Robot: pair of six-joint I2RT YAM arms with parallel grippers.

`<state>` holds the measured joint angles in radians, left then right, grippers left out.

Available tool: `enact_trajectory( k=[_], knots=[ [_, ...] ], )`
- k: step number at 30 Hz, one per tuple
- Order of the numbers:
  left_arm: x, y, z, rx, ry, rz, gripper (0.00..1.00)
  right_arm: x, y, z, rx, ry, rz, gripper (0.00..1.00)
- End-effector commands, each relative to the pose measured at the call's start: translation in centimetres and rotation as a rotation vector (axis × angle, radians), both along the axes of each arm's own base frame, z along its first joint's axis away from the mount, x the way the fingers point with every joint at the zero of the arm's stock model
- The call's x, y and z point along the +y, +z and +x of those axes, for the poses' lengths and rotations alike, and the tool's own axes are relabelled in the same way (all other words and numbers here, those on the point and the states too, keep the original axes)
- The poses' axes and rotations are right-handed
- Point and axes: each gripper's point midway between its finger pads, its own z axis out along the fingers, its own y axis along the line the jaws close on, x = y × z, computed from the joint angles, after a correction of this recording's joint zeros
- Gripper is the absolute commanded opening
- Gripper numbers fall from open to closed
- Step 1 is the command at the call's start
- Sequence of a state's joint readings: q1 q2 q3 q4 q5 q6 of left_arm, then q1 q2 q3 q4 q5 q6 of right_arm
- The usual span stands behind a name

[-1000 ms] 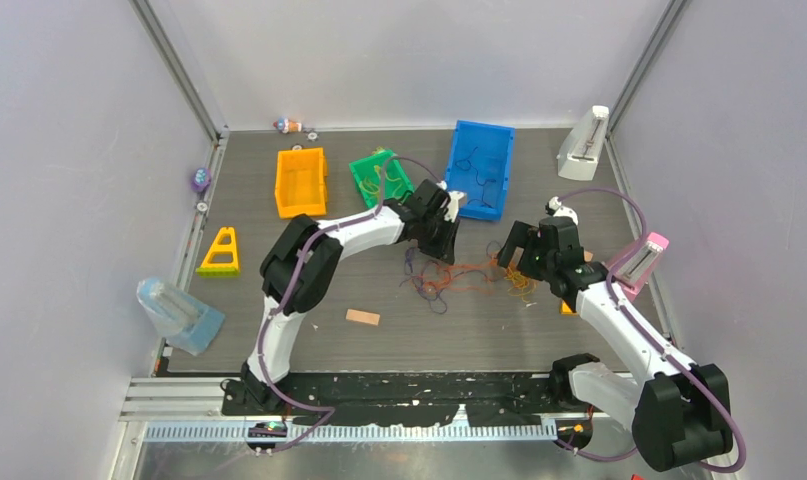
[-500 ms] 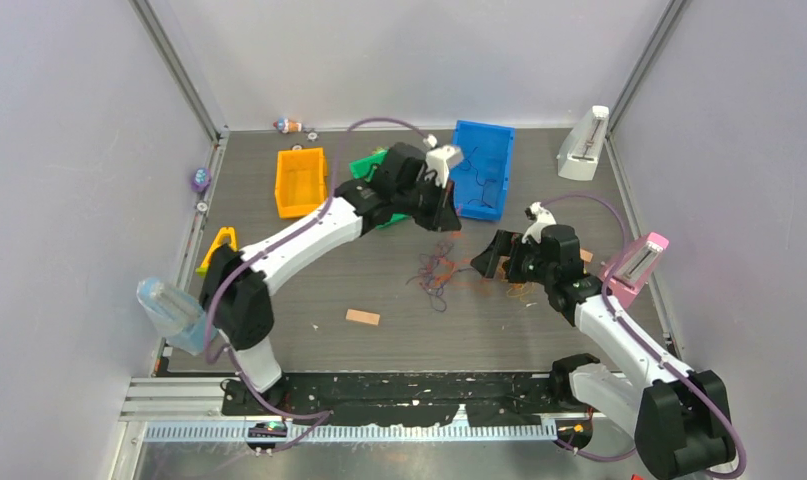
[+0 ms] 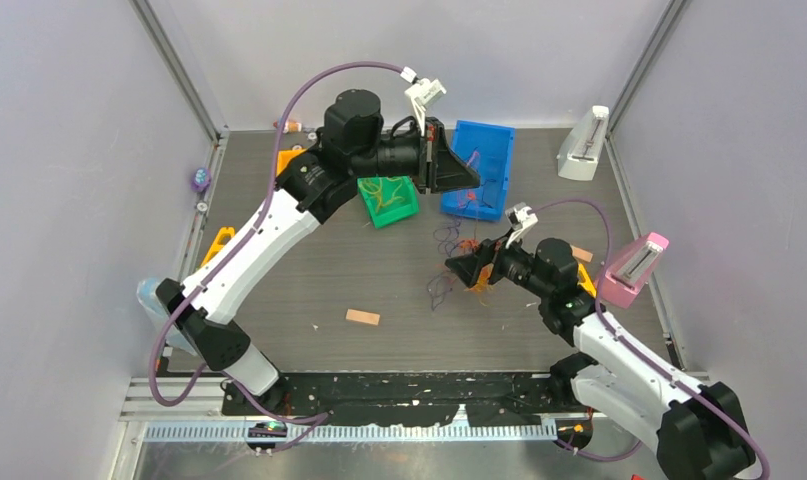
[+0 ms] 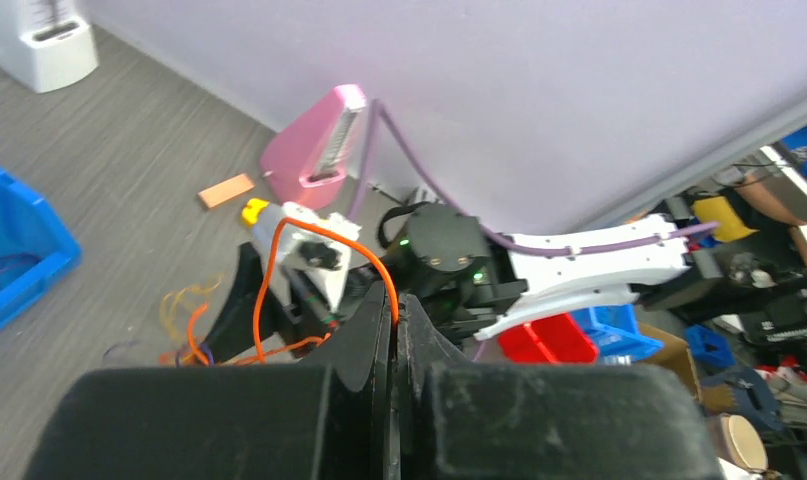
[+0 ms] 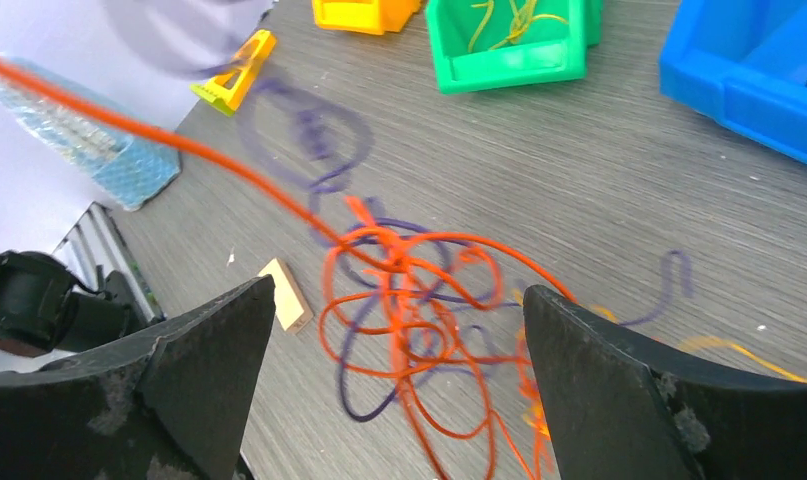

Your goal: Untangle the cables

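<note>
Left arm has swung up and back since a second ago. The left gripper now hangs raised beside the near left corner of the blue bin, off the table. Right gripper has slid left, onto the tangle.

Left gripper: fingers pressed together, pinching the orange cable at their tips. From the pinch the cable arcs up and over, then drops to the tangle hanging above the table.

Right gripper: jaws spread wide, holding nothing. In the right wrist view the tangle lies between its two fingers and just ahead of them.

Orange cable runs straight on a slant from the tangle toward the upper left. Purple cable loops loosely alongside it and through the knot.

Green bin sits left of the tangle, apart from it.
</note>
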<state>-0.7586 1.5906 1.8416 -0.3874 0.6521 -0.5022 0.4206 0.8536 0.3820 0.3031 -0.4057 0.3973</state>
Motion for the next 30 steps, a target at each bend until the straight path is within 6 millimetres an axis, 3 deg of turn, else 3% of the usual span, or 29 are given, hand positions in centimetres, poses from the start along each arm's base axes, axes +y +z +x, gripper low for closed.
enact_trajectory(
  k=[1,6,8,12,13,15,16,22,26,30],
  knots=[
    [0.0,4.6,-3.2,0.008,-0.116,-0.104,0.00,-0.7,1.1,2.4,-0.051,-0.102,-0.020,0.99],
    [1.0,8.3,-4.6,-0.028,-0.134,-0.194,0.00,-1.6,-2.0,3.2,0.049,-0.181,-0.054,0.93],
    [1.8,9.9,-4.6,-0.060,-0.101,-0.209,0.00,-2.0,-3.8,3.1,0.107,-0.214,-0.062,0.85],
    [4.6,12.7,-3.8,-0.121,0.033,-0.233,0.00,-4.8,-8.0,3.1,0.269,-0.399,-0.104,0.54],
    [5.5,13.2,-3.5,-0.137,0.074,-0.243,0.00,-6.1,-9.1,3.1,0.313,-0.470,-0.126,0.42],
    [7.4,13.7,-2.8,-0.158,0.155,-0.255,0.00,-7.8,-10.2,2.9,0.362,-0.556,-0.147,0.24],
    [8.3,13.7,-2.3,-0.161,0.194,-0.257,0.00,-8.6,-11.0,2.4,0.397,-0.591,-0.173,0.20],
    [14.3,11.7,1.9,-0.126,0.428,-0.253,0.00,-15.1,-11.5,1.5,0.457,-0.936,-0.200,0.06],
    [18.4,10.1,4.4,-0.123,0.582,-0.230,0.00,-18.6,-10.0,0.4,0.428,-1.141,-0.173,0.05],
    [21.5,8.6,6.4,-0.118,0.698,-0.196,0.00,-20.9,-8.0,-0.4,0.357,-1.263,-0.132,0.05]
  ],
)
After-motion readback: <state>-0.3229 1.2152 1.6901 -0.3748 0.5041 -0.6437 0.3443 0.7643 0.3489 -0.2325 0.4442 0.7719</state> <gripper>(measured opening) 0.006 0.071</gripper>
